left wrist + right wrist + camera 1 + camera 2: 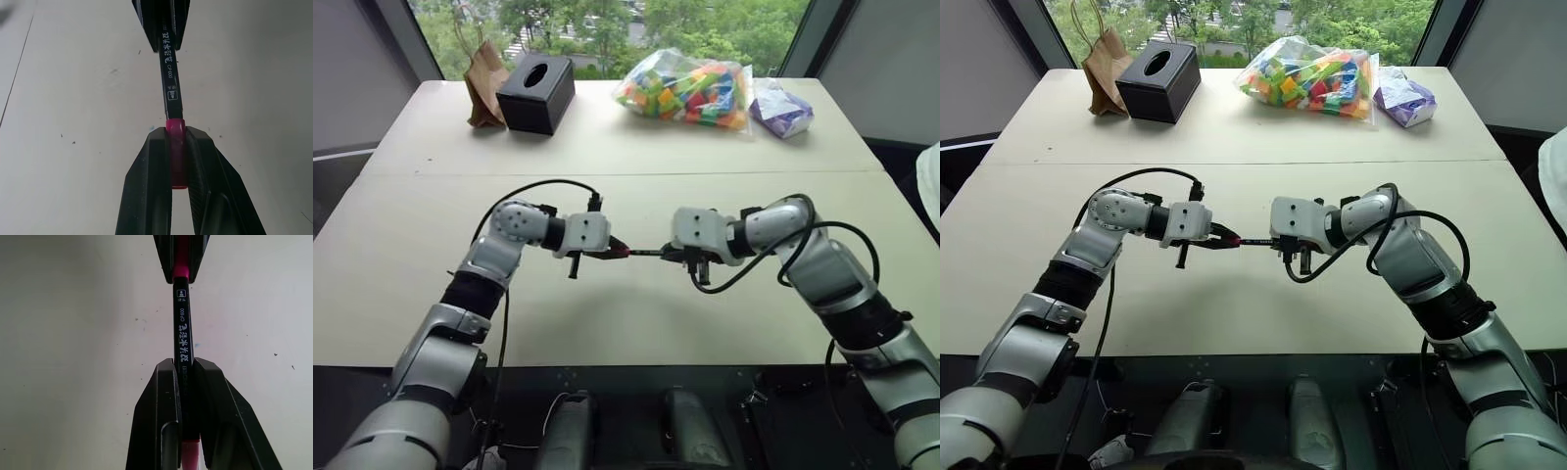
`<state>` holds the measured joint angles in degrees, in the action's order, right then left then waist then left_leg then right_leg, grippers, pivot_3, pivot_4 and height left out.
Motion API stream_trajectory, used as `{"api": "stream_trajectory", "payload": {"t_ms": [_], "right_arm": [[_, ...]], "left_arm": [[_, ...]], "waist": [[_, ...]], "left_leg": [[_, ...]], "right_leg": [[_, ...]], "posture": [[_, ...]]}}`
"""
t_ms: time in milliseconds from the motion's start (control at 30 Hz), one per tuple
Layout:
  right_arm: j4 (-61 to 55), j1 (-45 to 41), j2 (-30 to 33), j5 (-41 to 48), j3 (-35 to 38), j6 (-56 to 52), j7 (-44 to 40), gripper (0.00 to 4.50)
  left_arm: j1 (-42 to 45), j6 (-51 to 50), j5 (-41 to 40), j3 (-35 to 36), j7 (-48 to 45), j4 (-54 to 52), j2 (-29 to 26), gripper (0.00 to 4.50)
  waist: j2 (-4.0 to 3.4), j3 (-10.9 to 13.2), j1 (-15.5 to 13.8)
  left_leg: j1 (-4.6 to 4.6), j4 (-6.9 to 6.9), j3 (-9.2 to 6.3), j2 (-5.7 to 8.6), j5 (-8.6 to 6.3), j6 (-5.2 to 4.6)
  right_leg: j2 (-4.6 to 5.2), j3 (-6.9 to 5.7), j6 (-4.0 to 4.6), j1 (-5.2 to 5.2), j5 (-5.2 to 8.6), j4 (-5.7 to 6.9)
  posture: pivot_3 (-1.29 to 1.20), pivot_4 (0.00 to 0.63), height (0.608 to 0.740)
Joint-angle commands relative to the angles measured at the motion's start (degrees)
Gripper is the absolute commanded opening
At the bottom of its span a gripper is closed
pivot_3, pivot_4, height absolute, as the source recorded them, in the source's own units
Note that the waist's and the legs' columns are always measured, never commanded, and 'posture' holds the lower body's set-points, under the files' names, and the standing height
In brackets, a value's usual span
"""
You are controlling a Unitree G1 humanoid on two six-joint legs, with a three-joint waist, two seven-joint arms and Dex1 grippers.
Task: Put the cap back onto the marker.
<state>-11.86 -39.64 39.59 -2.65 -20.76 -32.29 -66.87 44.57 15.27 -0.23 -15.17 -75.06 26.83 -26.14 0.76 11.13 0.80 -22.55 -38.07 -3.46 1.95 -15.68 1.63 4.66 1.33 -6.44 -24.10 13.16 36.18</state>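
Glossy plastic cap (175, 134), satin black marker (168, 73) (white print), matt table (411, 225)

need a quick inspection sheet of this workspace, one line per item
surface: pale table, bare under the arms, a few small specks
job's things: marker held level above the table, its end inside the pink cap
clutter: brown paper bag, black tissue box, bag of coloured blocks, purple bag, all at the far edge
grippers: left gripper shut on the cap; right gripper shut on the marker
cables: black cable looping over the left wrist, another over the right arm
surroundings: window with trees behind the table
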Motion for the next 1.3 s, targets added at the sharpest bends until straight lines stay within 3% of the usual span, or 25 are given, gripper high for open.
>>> {"api": "stream_trajectory", "payload": {"t_ms": [33, 433, 1300], "right_arm": [[-6.07, -0.91, -2.91, 3.58, -1.08, 1.82, -1.26, 0.07], [-6.85, -1.42, -4.03, 2.52, -2.46, 2.91, -1.15, 0.07], [-7.41, -1.96, -6.38, 0.72, -4.03, 3.51, -2.03, 0.07]], "left_arm": [[0.97, -0.1, -4.65, 1.07, -0.39, -2.39, 2.81, 0.0], [0.55, -6.19, -6.78, 1.85, -3.37, -4.52, 3.34, 0.0], [4.62, -3.18, -2.3, -0.44, -2.38, -2.13, 9.28, 0.0]], "waist": [[0.0, 0.0, 0.0], [0.0, 0.0, 0.03], [0.0, 0.0, 0.03]], "left_leg": [[0.0, 0.0, 0.0, 0.0, 0.0, 0.0], [0.0, 0.0, 0.0, 0.0, 0.0, 0.0], [0.0, 0.0, 0.0, 0.0, 0.0, 0.0]], "right_leg": [[0.0, 0.0, 0.0, 0.0, 0.0, 0.0], [0.0, 0.0, 0.0, 0.0, 0.0, 0.01], [0.0, 0.0, 0.0, 0.0, 0.0, 0.01]], "posture": [[0.0, 0.15, 0.74], [0.0, 0.15, 0.74], [0.0, 0.15, 0.74]]}}
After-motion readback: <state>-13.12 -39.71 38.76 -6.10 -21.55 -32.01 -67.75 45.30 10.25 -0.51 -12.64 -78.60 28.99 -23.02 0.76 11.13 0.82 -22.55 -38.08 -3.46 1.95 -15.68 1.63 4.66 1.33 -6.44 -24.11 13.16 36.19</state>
